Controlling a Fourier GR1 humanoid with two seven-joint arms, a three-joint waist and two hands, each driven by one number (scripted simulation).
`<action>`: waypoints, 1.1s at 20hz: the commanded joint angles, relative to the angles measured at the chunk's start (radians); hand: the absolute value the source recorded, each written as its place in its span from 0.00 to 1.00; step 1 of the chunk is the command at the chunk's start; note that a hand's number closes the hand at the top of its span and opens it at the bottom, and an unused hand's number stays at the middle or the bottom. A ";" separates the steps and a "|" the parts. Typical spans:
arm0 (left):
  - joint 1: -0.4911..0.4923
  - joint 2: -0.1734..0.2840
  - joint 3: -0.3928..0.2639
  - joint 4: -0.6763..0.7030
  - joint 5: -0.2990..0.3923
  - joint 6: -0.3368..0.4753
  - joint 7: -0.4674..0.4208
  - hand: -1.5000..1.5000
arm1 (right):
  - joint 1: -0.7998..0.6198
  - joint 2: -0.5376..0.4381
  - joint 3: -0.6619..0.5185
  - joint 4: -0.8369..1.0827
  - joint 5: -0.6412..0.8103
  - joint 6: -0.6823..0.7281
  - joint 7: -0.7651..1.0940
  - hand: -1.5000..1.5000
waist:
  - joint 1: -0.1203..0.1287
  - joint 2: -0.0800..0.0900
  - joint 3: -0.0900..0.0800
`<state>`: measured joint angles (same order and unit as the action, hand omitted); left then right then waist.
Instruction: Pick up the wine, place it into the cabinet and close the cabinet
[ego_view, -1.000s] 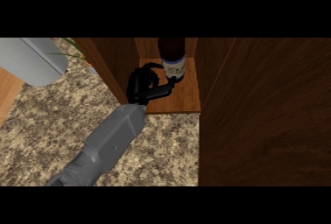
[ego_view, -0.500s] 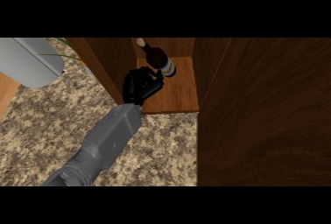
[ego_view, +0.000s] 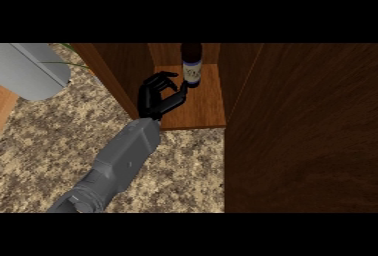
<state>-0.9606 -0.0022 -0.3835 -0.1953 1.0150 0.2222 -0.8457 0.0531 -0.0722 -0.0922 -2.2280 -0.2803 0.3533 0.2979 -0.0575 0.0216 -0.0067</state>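
Observation:
The wine bottle (ego_view: 193, 67), dark with a pale label, stands upright at the back of the open wooden cabinet's shelf (ego_view: 205, 111). My left hand (ego_view: 157, 97) is just left of and in front of the bottle, over the shelf's left part. Its fingers are half curled and relaxed, and the thumb points at the bottle's foot, very close to it or touching it. Nothing is held. The grey forearm runs down to the lower left. My right hand does not show.
The cabinet's dark wooden door (ego_view: 303, 130) stands open and fills the right side. The cabinet's left wall (ego_view: 118, 70) rises beside my hand. A grey rounded object (ego_view: 29, 70) sits at the upper left on the speckled counter (ego_view: 44, 160).
A second ago my left hand was curled round the bottle on the shelf. It has since opened and drawn back a little towards the left, leaving the bottle standing upright.

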 joint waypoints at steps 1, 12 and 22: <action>0.028 0.002 0.024 -0.004 -0.006 0.017 -0.074 0.00 | 0.007 -0.004 -0.017 -0.001 0.005 -0.002 -0.007 0.00 | 0.029 -0.014 0.006; 0.148 0.027 -0.028 -0.168 -0.055 0.033 -0.098 0.00 | 0.070 0.023 0.018 -0.033 0.044 -0.002 -0.020 0.00 | 0.065 -0.028 0.007; 0.373 0.106 -0.203 -0.678 -0.170 0.151 0.089 0.00 | -0.024 0.004 -0.006 -0.053 0.016 -0.063 0.073 0.00 | 0.093 -0.035 0.008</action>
<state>-0.7075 0.0428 -0.5401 -0.6702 0.8854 0.3102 -0.7815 0.0495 -0.0680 -0.0856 -2.2981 -0.2600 0.2991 0.3732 0.0172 -0.0057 -0.0034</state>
